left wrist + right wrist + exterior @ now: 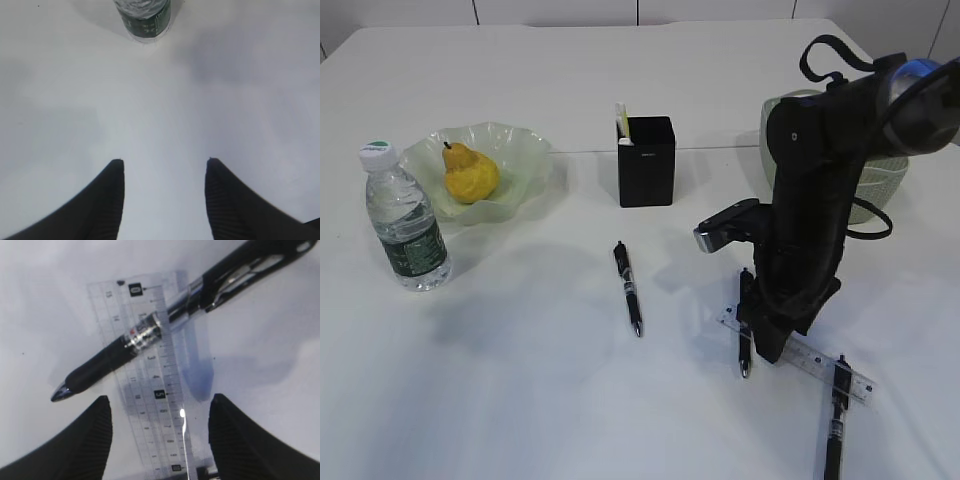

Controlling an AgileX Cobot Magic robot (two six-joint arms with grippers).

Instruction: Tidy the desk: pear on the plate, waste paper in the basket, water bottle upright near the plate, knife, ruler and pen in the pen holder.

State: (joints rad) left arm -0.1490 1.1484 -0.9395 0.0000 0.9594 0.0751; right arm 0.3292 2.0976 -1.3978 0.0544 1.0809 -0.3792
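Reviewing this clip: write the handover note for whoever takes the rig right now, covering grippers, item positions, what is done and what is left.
Left gripper: open, empty, above bare desk, facing the water bottle.
Right gripper: open, holding nothing, low over the ruler, with a pen lying under it.
Done: pear on the plate; bottle upright beside the plate.
Left: ruler and three pens on the desk into the pen holder. Basket behind the right arm; contents hidden.

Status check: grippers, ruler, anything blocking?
Left gripper open, empty. Right gripper open, low over ruler. Pen lies under ruler, not obstructing pickup.
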